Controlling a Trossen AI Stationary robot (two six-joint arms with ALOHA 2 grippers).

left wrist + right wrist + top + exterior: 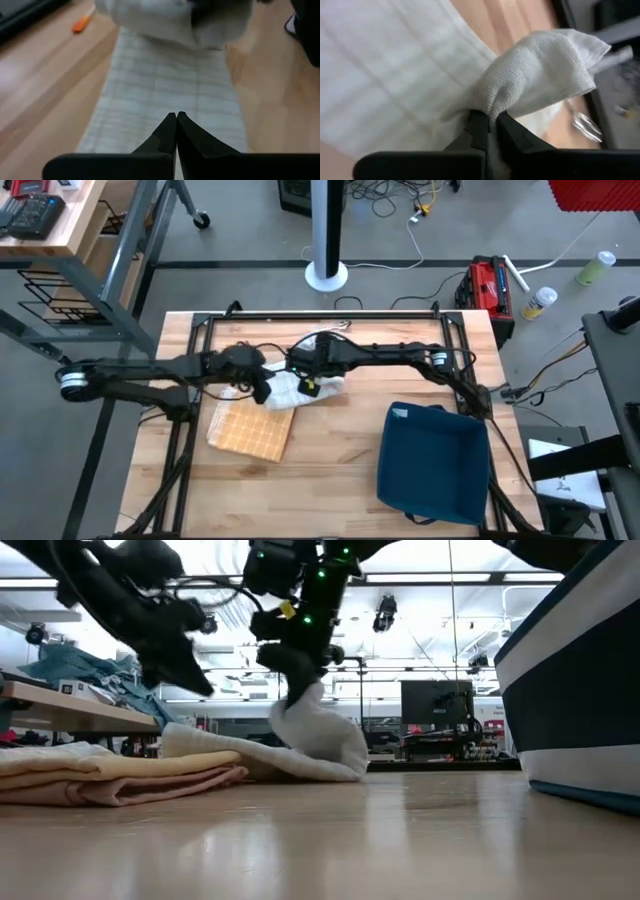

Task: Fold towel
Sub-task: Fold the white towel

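Towel: white waffle-weave cloth towel (300, 388) on the wooden table (330, 470), between the two arms near the table's middle; one part raised in a bunch, the rest lying flat.
Right gripper (308, 383): fingers clenched on a pinched fold of the towel, lifting it off the surface.
Left gripper (262, 392): fingers pressed together, grasping nothing, held just above the flat part of the towel.
Adjacent item: folded tan checked cloth (250, 428), touching the towel's edge.
Container: dark blue fabric bin (432, 461), well apart on the right side.
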